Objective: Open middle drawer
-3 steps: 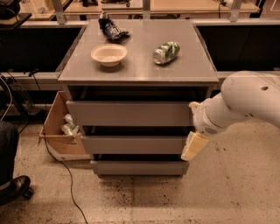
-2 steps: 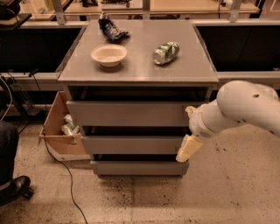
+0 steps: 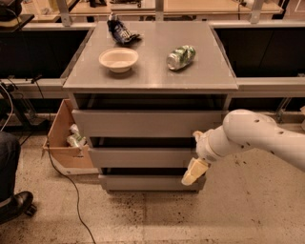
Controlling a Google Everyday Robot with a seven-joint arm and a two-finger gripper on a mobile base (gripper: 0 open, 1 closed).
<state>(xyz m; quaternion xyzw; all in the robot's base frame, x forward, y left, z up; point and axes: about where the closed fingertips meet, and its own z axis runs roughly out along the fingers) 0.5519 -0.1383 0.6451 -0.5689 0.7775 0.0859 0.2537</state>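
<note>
Camera view: hand (image 3: pixel 192 172) by mid drawer (image 3: pixel 140 157).

A lab or workshop is suggested (hardly a home). A grey drawer cabinet (image 3: pixel 152 78) is placed on a speckled hard floor (image 3: pixel 238 209), long workbenches (image 3: pixel 190 7) are seen behind it, a cable (image 3: pixel 66 190) is laid loosely over the floor, and a cardboard box (image 3: pixel 62 138) is kept beside. The robot's gripper (image 3: pixel 193 172) is seen near the right end of the middle drawer (image 3: pixel 143 157).

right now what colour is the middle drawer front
Plain grey middle drawer, camera view; cream gripper at its right end.
</note>
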